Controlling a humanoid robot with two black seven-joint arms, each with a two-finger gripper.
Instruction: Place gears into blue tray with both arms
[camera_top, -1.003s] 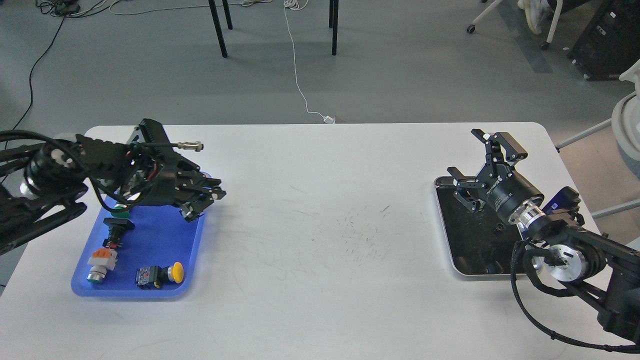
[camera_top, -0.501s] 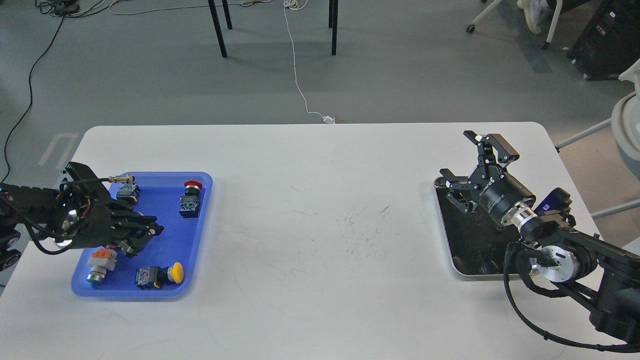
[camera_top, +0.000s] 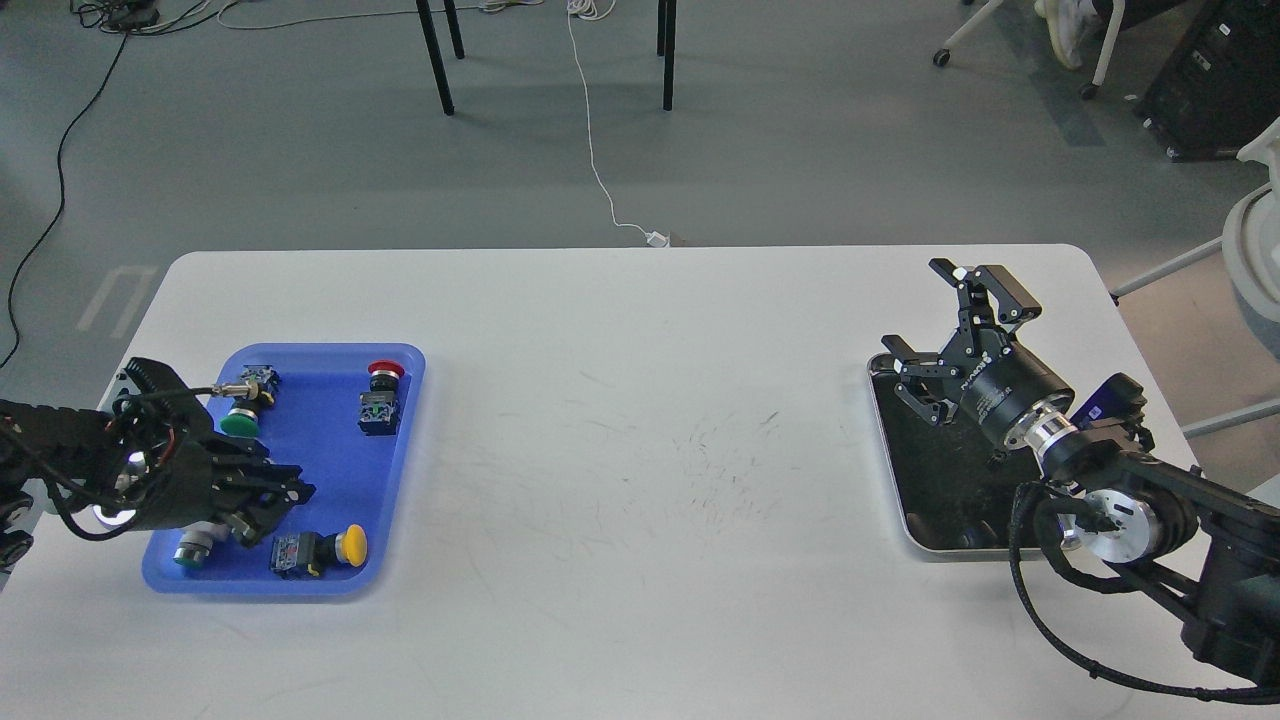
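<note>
The blue tray (camera_top: 325, 470) lies at the table's left. Low over its near-left part is my left gripper (camera_top: 272, 505), its fingers apart and a small black gear between them. My right gripper (camera_top: 945, 328) hangs wide open and empty over the far-left corner of the silver-rimmed black tray (camera_top: 915, 535) on the right. The gears are hard to pick out against that tray's black inside. One tiny dark piece (camera_top: 997, 459) beside the right wrist may be a gear. I see no other gear in the blue tray.
Push-button switches lie in the blue tray: green cap (camera_top: 240, 422), red cap (camera_top: 383, 370), yellow cap (camera_top: 350, 544), and a grey one (camera_top: 190, 548) partly under my left gripper. Chair legs and cables are on the floor beyond the table.
My left arm has drawn back from over the blue tray's far side to its near-left corner, uncovering the switches. The right gripper shifted only slightly and stays open.
</note>
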